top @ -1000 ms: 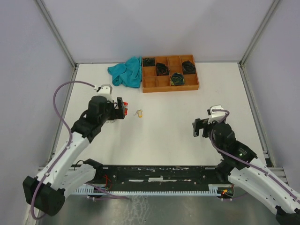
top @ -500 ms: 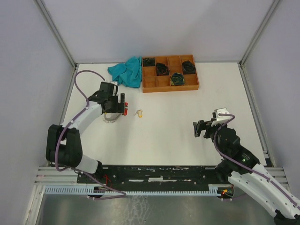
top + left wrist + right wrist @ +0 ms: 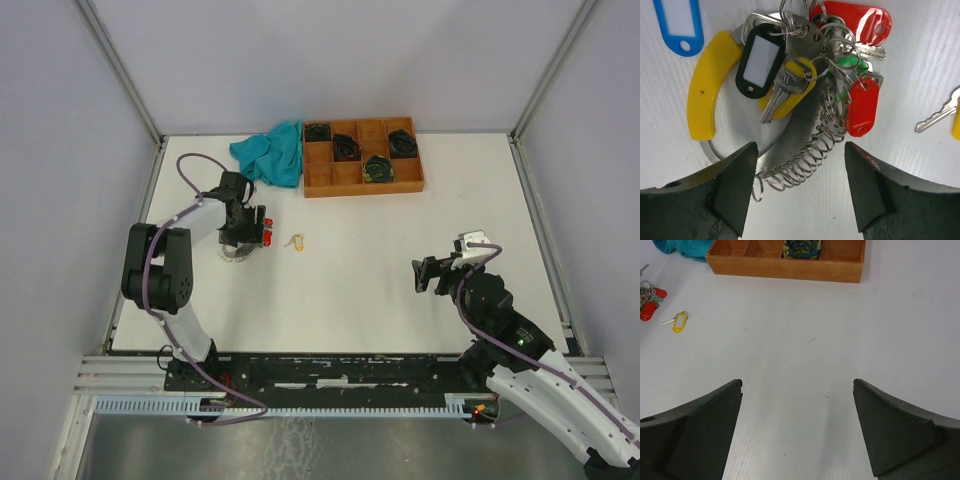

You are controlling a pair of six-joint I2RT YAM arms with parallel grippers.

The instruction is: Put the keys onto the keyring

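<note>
Left gripper jaws apart, straddling keyring; tagged keys bunched on it; yellow-tagged key loose just right; right gripper jaws apart, well right.

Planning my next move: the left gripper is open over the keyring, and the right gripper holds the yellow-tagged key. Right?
No. The right gripper is open and empty; the yellow-tagged key lies loose beside the keyring, as the right wrist view shows. The left gripper is indeed open over the keyring.
</note>
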